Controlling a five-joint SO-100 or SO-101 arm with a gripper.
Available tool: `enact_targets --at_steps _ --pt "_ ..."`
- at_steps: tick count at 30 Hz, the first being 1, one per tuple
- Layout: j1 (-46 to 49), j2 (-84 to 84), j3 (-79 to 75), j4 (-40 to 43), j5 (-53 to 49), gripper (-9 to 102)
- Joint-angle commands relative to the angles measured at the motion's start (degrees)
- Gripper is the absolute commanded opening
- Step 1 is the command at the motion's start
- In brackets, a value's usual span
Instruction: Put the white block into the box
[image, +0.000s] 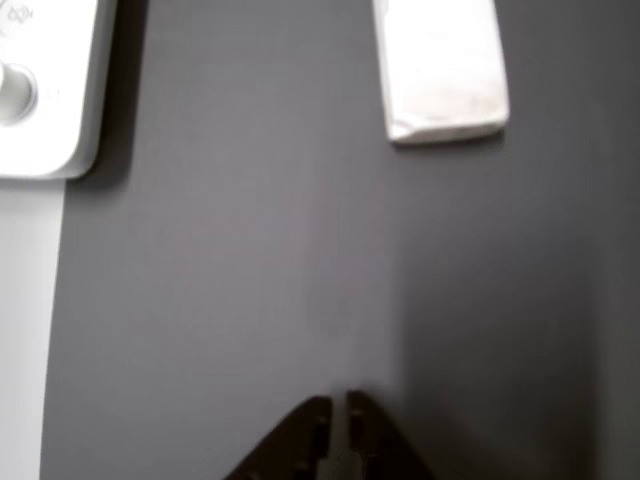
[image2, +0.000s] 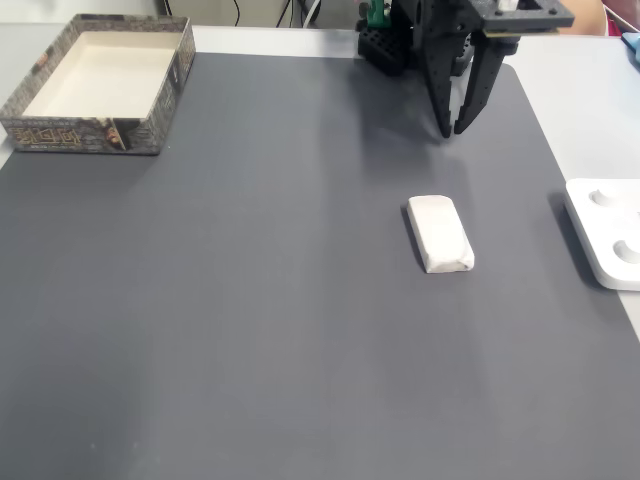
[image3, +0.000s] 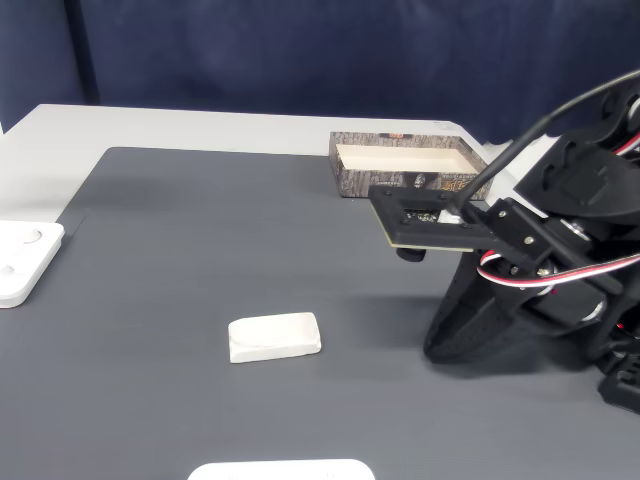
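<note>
On the dark grey mat (image2: 250, 300) that covers the surface, the block (image2: 440, 234) lies flat and free, roughly mid-mat in a fixed view and well apart from everything else. Its long axis points toward the arm's side of the mat. At the mat's far left corner in that view stands the box (image2: 60, 132), its cream inside showing nothing in it; in another fixed view the box (image3: 345, 180) sits behind the arm. The end effector (image2: 452, 128) hangs at the far edge of the mat, fingers pointing down, beyond the block and not touching it. Its fingers (image: 305, 440) stand almost together with a thin gap between them and grip nothing; in the other view the block (image: 440, 70) lies ahead of them and to the right. A flat white device (image2: 610, 235) rests at the mat's right edge in a fixed view, and shows top left in the other view (image: 50, 90).
</note>
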Motion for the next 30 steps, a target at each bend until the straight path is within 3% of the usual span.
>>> enact_targets --at_steps 1,30 --pt "-0.1 2.0 1.1 -1.2 0.0 -2" --pt "0.3 0.1 0.5 -2.0 0.0 -2"
